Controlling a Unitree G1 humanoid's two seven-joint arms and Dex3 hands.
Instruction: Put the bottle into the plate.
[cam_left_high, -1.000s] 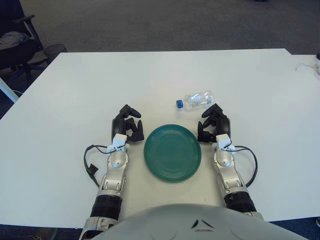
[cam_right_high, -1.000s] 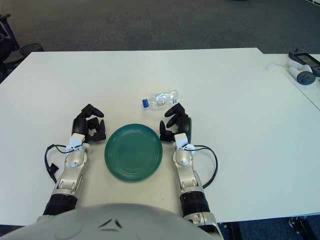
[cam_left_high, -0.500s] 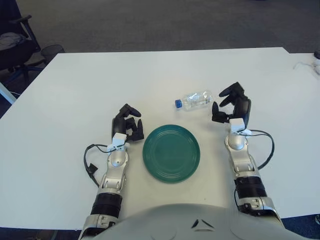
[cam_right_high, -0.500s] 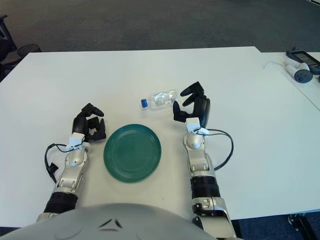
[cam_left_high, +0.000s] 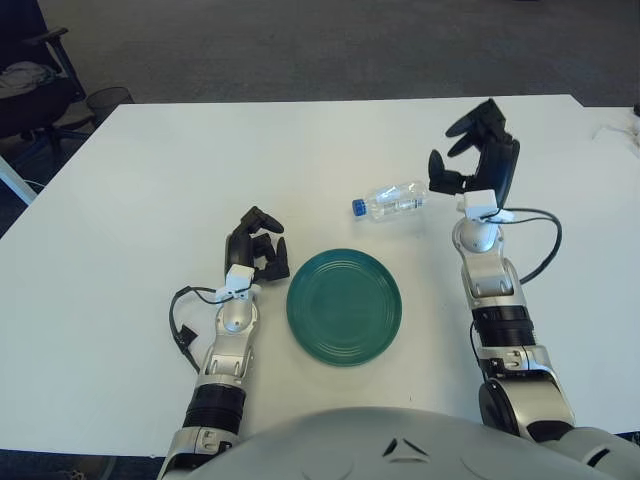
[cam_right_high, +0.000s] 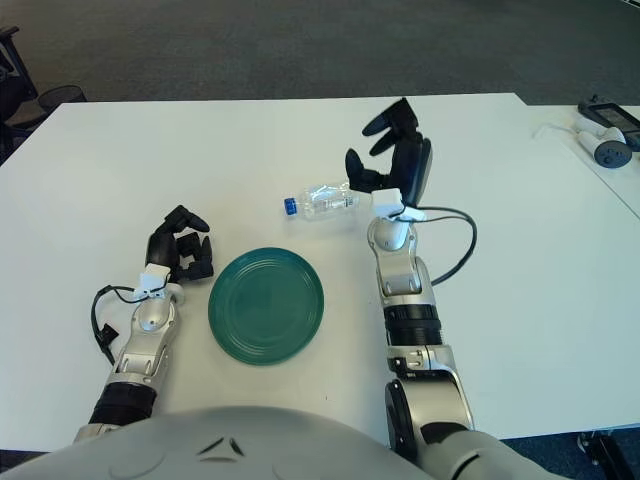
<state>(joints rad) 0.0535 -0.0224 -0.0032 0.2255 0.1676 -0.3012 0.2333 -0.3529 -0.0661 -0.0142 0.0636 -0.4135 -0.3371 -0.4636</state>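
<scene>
My right robot hand (cam_left_high: 478, 152) is raised above the white surface (cam_left_high: 150, 180), its fingers spread apart and holding nothing, just to the right of the bottle (cam_left_high: 391, 200). The bottle lies on its side on the surface, blue cap pointing to my left, beyond the green plate (cam_left_high: 344, 306) and apart from it. The plate sits between my two arms, nothing in it. My left robot hand (cam_left_high: 255, 250) shows just left of the plate, fingers curled together around nothing.
</scene>
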